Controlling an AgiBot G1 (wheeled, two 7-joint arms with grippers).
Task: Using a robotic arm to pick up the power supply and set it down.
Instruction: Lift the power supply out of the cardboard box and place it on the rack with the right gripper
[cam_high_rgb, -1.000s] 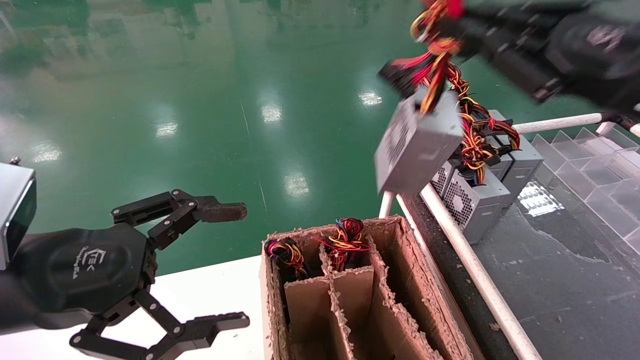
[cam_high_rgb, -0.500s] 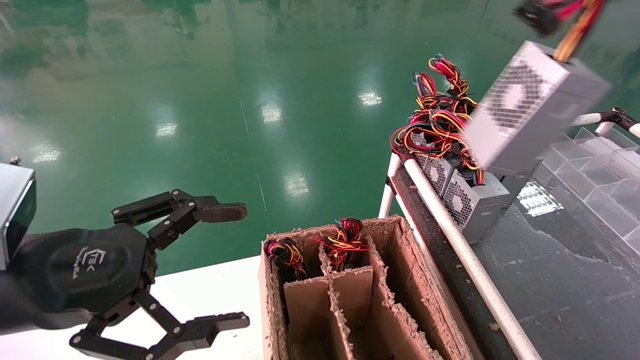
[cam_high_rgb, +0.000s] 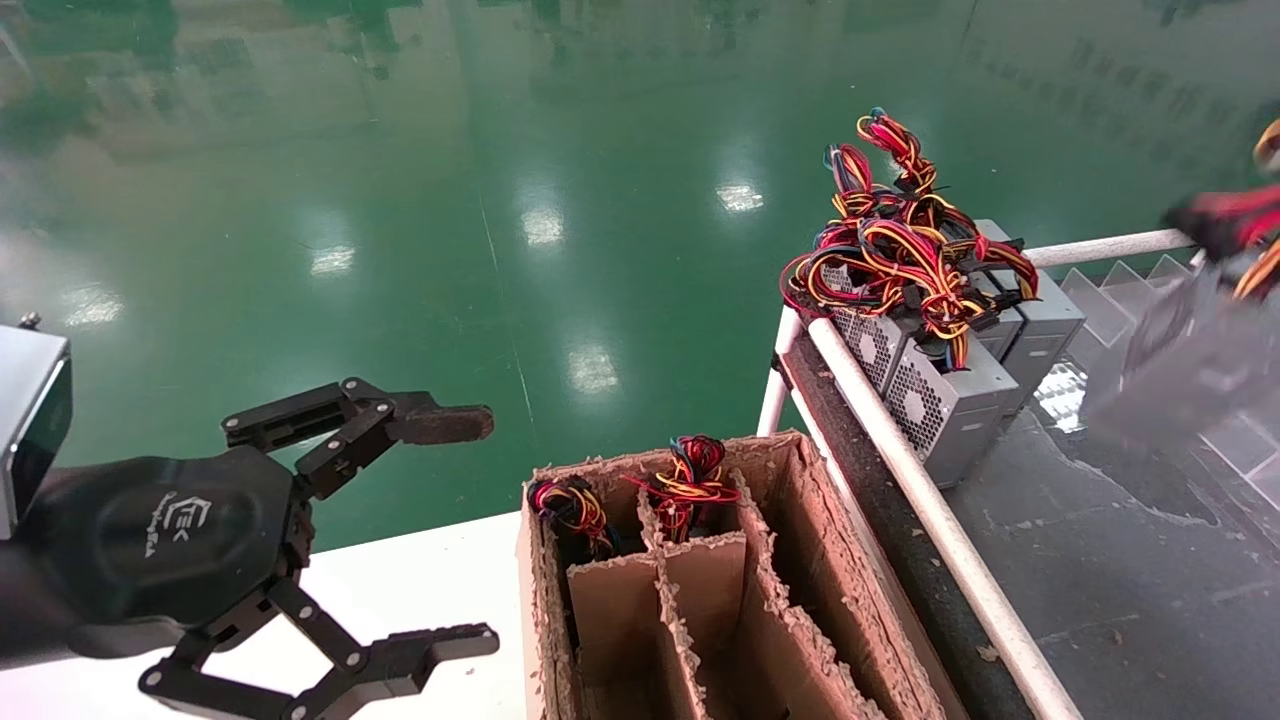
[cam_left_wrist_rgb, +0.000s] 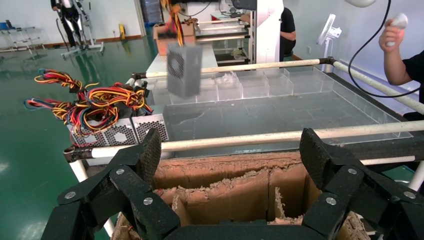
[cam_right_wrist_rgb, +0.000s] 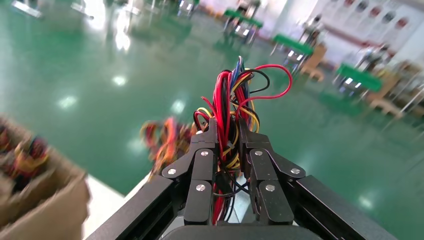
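Note:
The power supply (cam_high_rgb: 1185, 365), a silver-grey box, hangs blurred at the right edge of the head view, above the dark bench (cam_high_rgb: 1100, 560). Its vent face (cam_left_wrist_rgb: 184, 70) also shows in the left wrist view. In the right wrist view my right gripper (cam_right_wrist_rgb: 227, 125) is shut on its bunch of red, yellow and black wires (cam_right_wrist_rgb: 230, 100); the robotic arm itself is outside the head view. My left gripper (cam_high_rgb: 485, 530) is parked low on the left, open and empty, facing the cardboard box (cam_left_wrist_rgb: 220, 190).
A cardboard box (cam_high_rgb: 800, 520) with dividers holds wire bundles (cam_high_rgb: 690, 480). Several other power supplies (cam_high_rgb: 940, 390) with tangled wires stand behind a white pipe rail (cam_high_rgb: 930, 510). Clear plastic compartments (cam_high_rgb: 1130, 300) line the bench's far side. A person (cam_left_wrist_rgb: 405, 55) stands beyond.
The power supply swung from over the box's far corner up and to the right, then down toward the right edge over the bench. The left gripper has not moved.

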